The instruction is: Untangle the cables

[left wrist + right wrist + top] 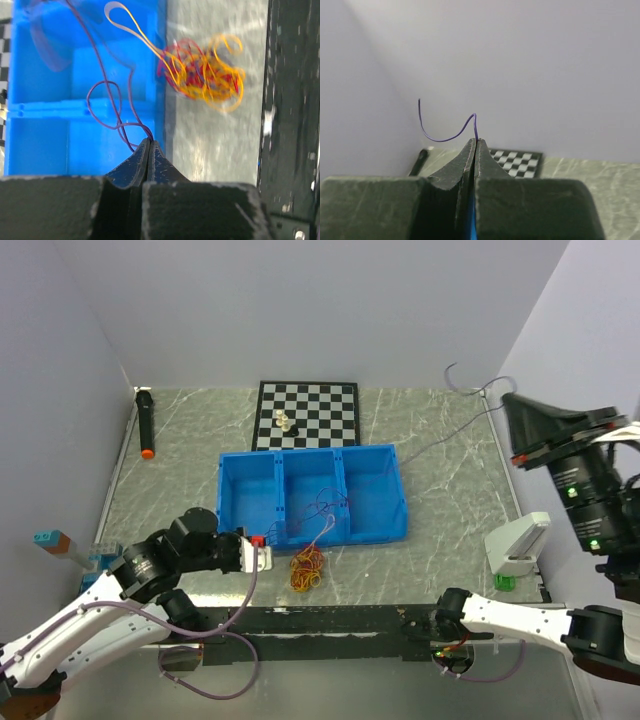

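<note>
Left gripper [149, 150]: clenched on a dark purple wire [120, 126], over the blue bin [45, 150]. Right gripper [475, 147]: raised, clenched on a purple wire end [476, 125]. Cables [307, 568]: orange-red bunch on the counter [450, 510], just in front of the bin. Handling, judged: light, limp, snag-prone; take single strands near free ends and pull gently.
</note>
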`<action>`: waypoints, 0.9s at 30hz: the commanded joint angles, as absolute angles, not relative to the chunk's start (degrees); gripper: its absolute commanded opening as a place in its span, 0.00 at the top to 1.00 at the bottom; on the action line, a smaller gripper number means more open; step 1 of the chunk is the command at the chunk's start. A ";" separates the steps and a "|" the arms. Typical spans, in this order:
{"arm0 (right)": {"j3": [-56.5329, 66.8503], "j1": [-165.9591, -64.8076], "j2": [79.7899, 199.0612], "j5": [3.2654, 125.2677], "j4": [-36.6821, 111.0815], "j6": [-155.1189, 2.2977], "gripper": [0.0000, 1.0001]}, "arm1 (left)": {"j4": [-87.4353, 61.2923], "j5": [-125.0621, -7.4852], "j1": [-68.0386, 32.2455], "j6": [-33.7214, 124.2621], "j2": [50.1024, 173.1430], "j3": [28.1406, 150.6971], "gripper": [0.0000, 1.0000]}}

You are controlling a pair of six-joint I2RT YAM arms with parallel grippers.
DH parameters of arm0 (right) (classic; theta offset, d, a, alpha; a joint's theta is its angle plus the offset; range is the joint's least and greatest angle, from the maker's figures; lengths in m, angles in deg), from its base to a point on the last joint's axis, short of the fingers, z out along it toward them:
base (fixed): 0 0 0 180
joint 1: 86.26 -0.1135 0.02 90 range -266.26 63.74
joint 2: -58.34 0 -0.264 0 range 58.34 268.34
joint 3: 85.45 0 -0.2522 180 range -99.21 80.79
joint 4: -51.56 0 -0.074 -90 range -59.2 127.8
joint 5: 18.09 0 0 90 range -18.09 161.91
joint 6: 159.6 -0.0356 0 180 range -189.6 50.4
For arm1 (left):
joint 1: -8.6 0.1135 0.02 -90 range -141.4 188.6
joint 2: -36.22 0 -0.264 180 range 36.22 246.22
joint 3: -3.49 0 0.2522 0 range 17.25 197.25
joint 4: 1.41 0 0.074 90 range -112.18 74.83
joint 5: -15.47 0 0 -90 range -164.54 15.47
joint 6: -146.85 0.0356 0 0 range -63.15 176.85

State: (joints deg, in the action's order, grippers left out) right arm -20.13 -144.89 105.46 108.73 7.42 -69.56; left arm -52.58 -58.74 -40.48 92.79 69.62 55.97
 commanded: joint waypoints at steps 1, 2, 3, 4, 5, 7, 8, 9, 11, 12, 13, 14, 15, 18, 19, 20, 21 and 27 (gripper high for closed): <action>-25.37 -145.14 107.21 116.73 14.49 -58.54 1.00 | -61.22 -59.68 -40.09 101.49 68.74 54.78 0.99; -26.34 -145.14 107.47 116.99 15.55 -57.04 1.00 | -62.80 -59.51 -40.09 102.72 68.56 54.69 0.99; -27.30 -145.14 107.74 117.52 16.78 -55.64 1.00 | -63.42 -59.51 -40.00 103.16 68.39 54.60 0.99; -28.53 -145.14 108.17 117.87 17.75 -54.14 1.00 | -64.30 -59.59 -39.91 104.04 68.38 54.52 0.99; -29.33 -145.14 108.70 118.48 18.80 -52.65 1.00 | -65.96 -59.51 -39.83 105.44 68.47 54.43 0.99; -31.34 -145.14 109.76 119.36 21.61 -49.40 1.00 | -69.30 -59.85 -39.74 109.22 68.47 53.64 0.99; -32.49 -145.14 110.20 119.63 22.06 -48.51 1.00 | -70.53 -60.21 -39.82 110.28 68.30 53.29 0.99; -33.46 -145.14 110.46 119.46 22.50 -47.89 1.00 | -71.07 -60.90 -39.74 110.72 68.30 52.85 0.99; -35.04 -145.14 111.25 119.72 23.99 -45.09 1.00 | -72.47 -61.44 -39.65 111.77 68.03 52.41 0.99; -36.00 -145.14 111.95 119.98 24.43 -44.03 1.00 | -73.35 -61.61 -39.65 112.56 67.77 52.06 0.99; -36.71 -145.14 112.48 120.59 25.39 -42.54 1.00 | -74.75 -61.79 -39.56 113.70 67.77 51.71 0.99; -37.94 -145.23 112.92 120.69 25.92 -41.74 1.00 | -75.20 -62.05 -39.56 114.15 67.77 51.18 0.99; -39.08 -145.23 113.27 120.25 25.67 -41.65 1.00 | -75.38 -62.14 -39.39 113.63 67.77 51.00 0.99; -41.45 -145.23 114.50 120.25 27.24 -39.11 1.00 | -76.26 -61.53 -39.03 114.06 67.77 50.82 0.99; -42.68 -145.23 115.20 120.51 28.21 -37.62 1.00 | -76.35 -61.35 -38.95 114.07 67.77 50.82 0.99; -44.26 -145.23 115.82 120.34 28.65 -36.65 1.00 | -76.43 -61.26 -38.95 114.15 67.94 50.74 0.99; -45.93 -145.32 116.52 119.47 27.96 -36.90 1.00 | -76.43 -61.26 -38.95 114.33 67.95 50.82 0.99; -43.94 -145.58 117.24 117.70 26.63 -39.62 1.00 | -70.04 -61.79 -38.95 110.57 68.38 54.41 0.99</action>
State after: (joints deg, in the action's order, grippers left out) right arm -46.49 -144.95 116.04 118.80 26.37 -40.10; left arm -75.16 -62.20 -39.21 112.66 68.18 50.59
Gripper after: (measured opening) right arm 0.007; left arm 0.013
